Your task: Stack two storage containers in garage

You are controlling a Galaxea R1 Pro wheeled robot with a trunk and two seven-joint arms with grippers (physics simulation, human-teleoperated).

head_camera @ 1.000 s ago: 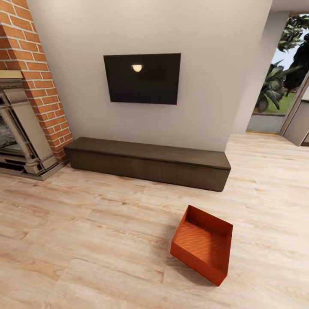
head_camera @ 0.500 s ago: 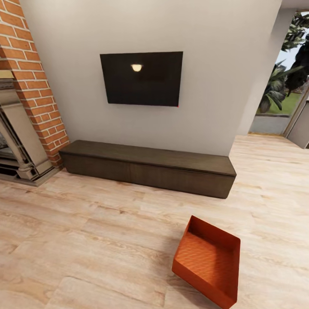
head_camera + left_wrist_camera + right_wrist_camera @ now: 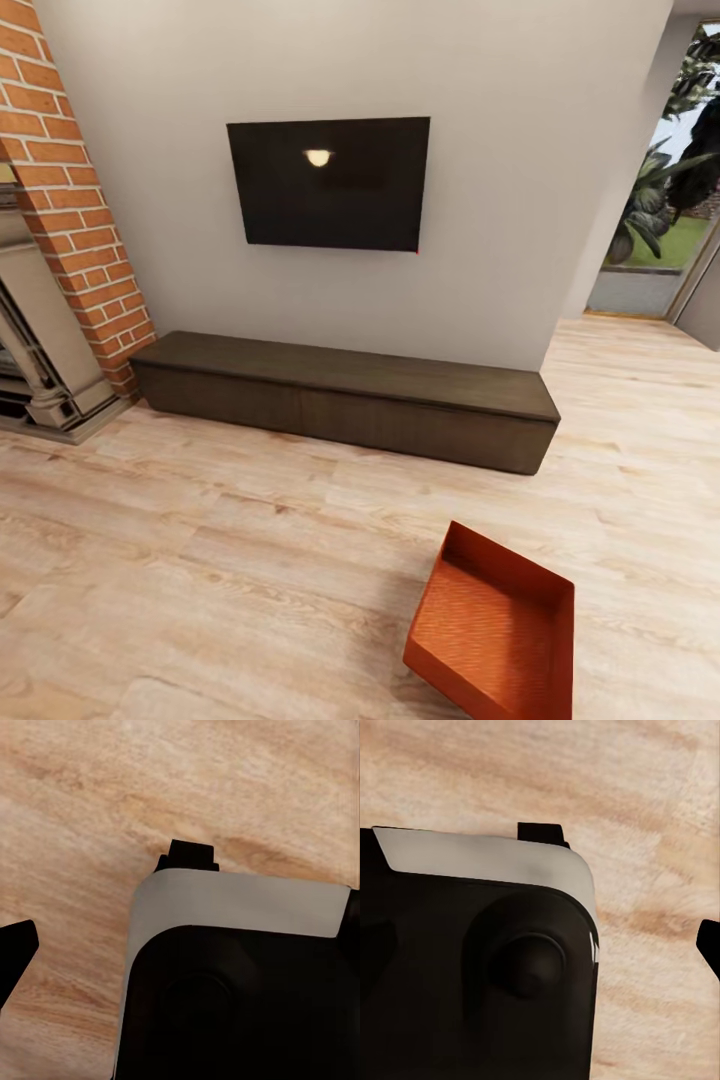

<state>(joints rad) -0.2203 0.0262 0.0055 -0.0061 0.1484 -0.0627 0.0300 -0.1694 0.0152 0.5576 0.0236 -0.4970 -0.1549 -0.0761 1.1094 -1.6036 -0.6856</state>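
While approach is under way, one orange bin (image 3: 497,633) sits on wood floor (image 3: 200,540), low right in head view, near dark cabinet (image 3: 350,400). Next: close in, lower arms, grasp rim. Finger state: cannot tell, either gripper.

Head view high, facing the TV wall (image 3: 500,180); both wrist views seemingly close above wood floor (image 3: 90,802).

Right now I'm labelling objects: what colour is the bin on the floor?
Orange-red, with finely ribbed walls; the bin shows best in the head view.
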